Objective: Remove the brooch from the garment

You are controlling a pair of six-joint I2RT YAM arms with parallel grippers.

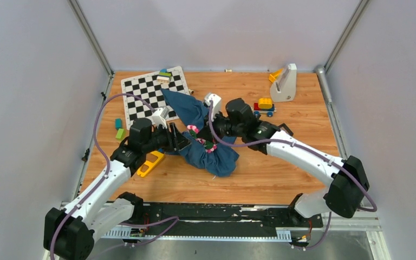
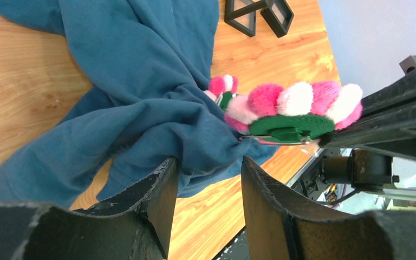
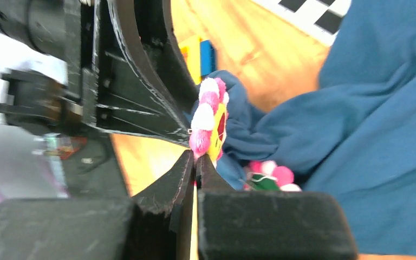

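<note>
The blue garment (image 1: 216, 157) lies bunched mid-table. The brooch (image 1: 209, 146) has pink and white petals round a dark green centre. In the left wrist view the brooch (image 2: 295, 111) hangs above the garment (image 2: 141, 81), and its metal pin runs into a fold of cloth. My right gripper (image 1: 211, 141) is shut on the brooch's edge (image 3: 207, 122), as the right wrist view (image 3: 196, 158) shows. My left gripper (image 1: 180, 140) is part open at a thick fold of the garment just below the pin (image 2: 208, 162). A second, smaller pink brooch (image 1: 193, 129) sits on the cloth behind (image 2: 223, 88).
A chessboard (image 1: 154, 92) with small blocks lies at the back left. A yellow toy (image 1: 150, 162) and green blocks (image 1: 119, 130) lie near my left arm. A toy truck (image 1: 264, 106) and a white stand (image 1: 285, 84) are at the back right.
</note>
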